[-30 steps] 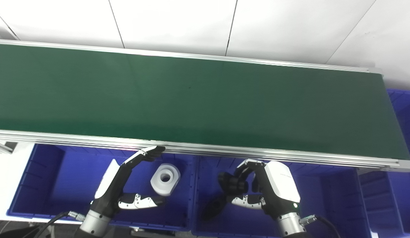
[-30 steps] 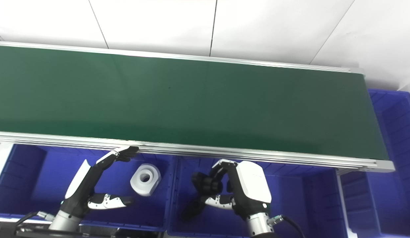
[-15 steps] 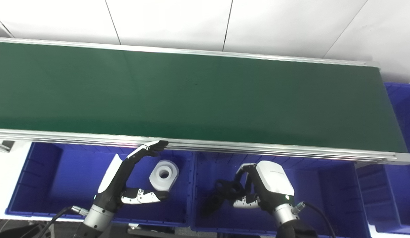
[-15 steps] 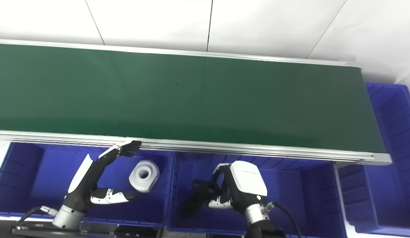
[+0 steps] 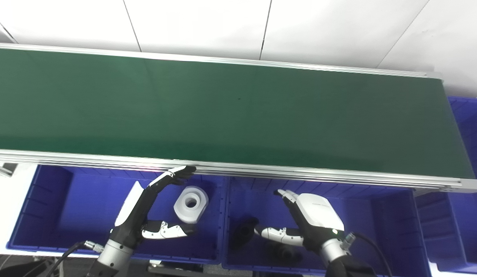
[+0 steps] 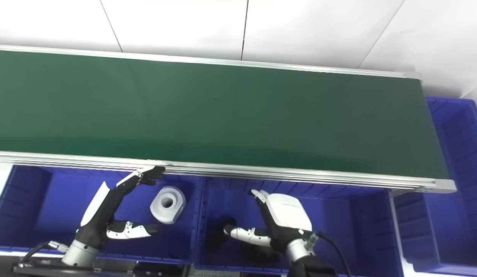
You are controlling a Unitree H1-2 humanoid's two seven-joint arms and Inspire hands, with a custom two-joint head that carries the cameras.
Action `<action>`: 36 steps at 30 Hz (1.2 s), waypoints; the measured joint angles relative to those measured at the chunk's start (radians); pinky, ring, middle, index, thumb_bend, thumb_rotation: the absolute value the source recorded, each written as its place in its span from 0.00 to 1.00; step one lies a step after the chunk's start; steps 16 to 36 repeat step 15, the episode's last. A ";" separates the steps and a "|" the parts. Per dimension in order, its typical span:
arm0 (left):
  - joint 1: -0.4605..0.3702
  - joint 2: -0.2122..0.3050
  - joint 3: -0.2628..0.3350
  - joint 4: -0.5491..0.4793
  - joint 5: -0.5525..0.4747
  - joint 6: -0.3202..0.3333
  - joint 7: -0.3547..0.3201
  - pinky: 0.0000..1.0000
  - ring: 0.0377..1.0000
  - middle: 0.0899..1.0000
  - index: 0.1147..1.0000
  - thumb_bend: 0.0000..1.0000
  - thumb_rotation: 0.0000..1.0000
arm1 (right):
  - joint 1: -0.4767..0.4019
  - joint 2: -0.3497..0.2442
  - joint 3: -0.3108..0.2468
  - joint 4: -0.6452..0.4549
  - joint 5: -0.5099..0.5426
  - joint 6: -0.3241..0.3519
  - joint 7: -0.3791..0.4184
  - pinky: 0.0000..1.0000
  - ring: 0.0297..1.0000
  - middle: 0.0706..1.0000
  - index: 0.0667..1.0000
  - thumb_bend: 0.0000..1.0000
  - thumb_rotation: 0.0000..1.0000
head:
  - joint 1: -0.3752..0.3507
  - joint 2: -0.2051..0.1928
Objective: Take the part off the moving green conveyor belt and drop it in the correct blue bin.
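right fingers (image 5: 286,193): we see them stretched out and apart, thumb out to the side, holding nothing.
right hand (image 5: 305,221): open over the middle blue bin (image 5: 388,215), white back plate up, its arm entering from the bottom edge.
black part (image 5: 284,252): we find it on the floor of the middle blue bin, just below the right hand's thumb and free of the hand; its shape is too dark to make out. a dark patch lies left of the thumb, and we cannot tell whether that is shadow or more of the part.
left fingers (image 5: 177,177): extended and spread, tips close under the conveyor's near rail, gripping nothing.
left hand (image 5: 146,209): open over the left blue bin (image 5: 50,215), thumb pointing right along the bin floor.
white part (image 5: 191,199): a blocky piece with a round hole, lying in the left blue bin between the left fingers and thumb; we cannot tell whether it touches them.
green conveyor belt (image 5: 230,115): runs across behind both bins; we see nothing on it.
far bin (image 5: 469,115): another blue bin past the belt's right end.
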 measured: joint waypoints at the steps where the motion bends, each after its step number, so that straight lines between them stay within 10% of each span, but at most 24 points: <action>1: 0.000 0.000 -0.001 0.001 0.000 0.000 0.000 0.70 0.76 0.77 0.77 0.80 0.60 | 0.024 0.015 -0.015 -0.010 0.069 -0.014 -0.041 0.82 0.88 0.89 0.91 0.69 0.68 | 0.003 -0.005; 9: -0.007 0.002 -0.023 0.020 0.006 0.000 0.021 0.69 0.74 0.76 0.76 0.80 0.60 | 0.116 0.068 0.015 0.070 0.459 -0.312 -0.270 0.73 0.82 0.87 0.90 0.78 0.57 | 0.015 -0.025; 14: -0.007 0.007 -0.034 0.022 0.005 0.000 0.038 0.69 0.74 0.77 0.77 0.80 0.59 | 0.104 0.052 0.037 0.163 0.524 -0.433 -0.319 0.70 0.80 0.86 0.89 0.85 0.54 | 0.015 -0.038; 36: -0.007 0.008 -0.038 0.025 0.005 0.000 0.044 0.69 0.74 0.77 0.77 0.80 0.60 | 0.103 0.049 0.041 0.175 0.531 -0.438 -0.320 0.71 0.80 0.86 0.90 0.85 0.54 | 0.017 -0.049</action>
